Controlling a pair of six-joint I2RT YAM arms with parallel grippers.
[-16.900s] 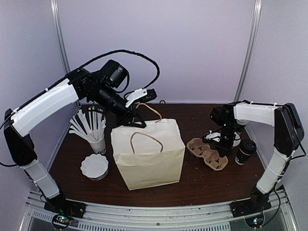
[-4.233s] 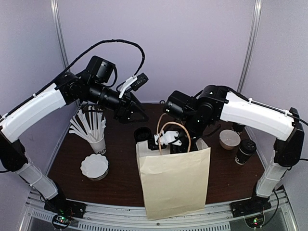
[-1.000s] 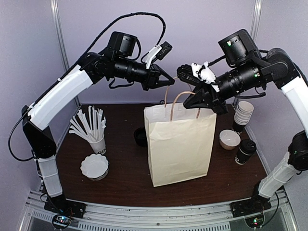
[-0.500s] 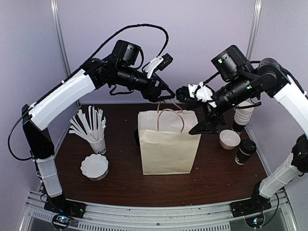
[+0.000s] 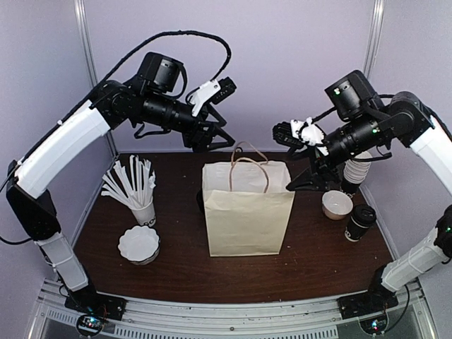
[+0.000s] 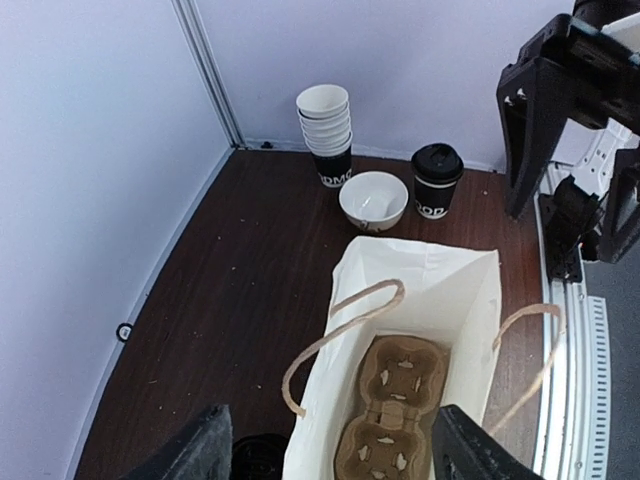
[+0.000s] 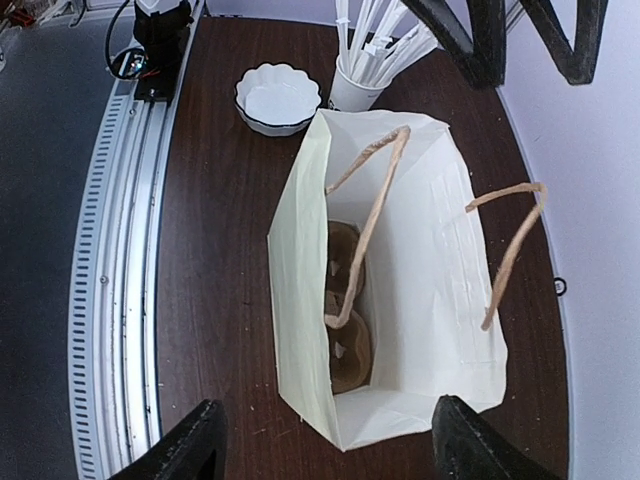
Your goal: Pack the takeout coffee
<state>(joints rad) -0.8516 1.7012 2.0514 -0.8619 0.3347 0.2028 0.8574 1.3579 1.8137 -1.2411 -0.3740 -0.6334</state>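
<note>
The takeout coffee (image 5: 360, 221), a dark cup with a black domed lid, stands on the table right of the bag; the left wrist view shows it (image 6: 436, 180) beyond the bag. The cream paper bag (image 5: 247, 212) stands upright and open mid-table, handles loose. A brown cup carrier (image 6: 395, 405) (image 7: 345, 310) lies flat on its bottom. My left gripper (image 5: 217, 138) (image 6: 330, 450) hovers open above the bag's left rear. My right gripper (image 5: 295, 159) (image 7: 330, 440) hangs open above its right side. Neither holds anything.
A stack of lidless cups (image 5: 355, 169) and a white bowl (image 5: 337, 204) sit by the coffee at the right. A cup of straws (image 5: 134, 191) and a scalloped white dish (image 5: 138, 244) stand at the left. A small black object (image 5: 203, 201) sits behind the bag's left edge.
Both grippers have opened and let go of the bag handles. The bag has dropped from its raised position to stand on the table, and the arms have drawn apart.
</note>
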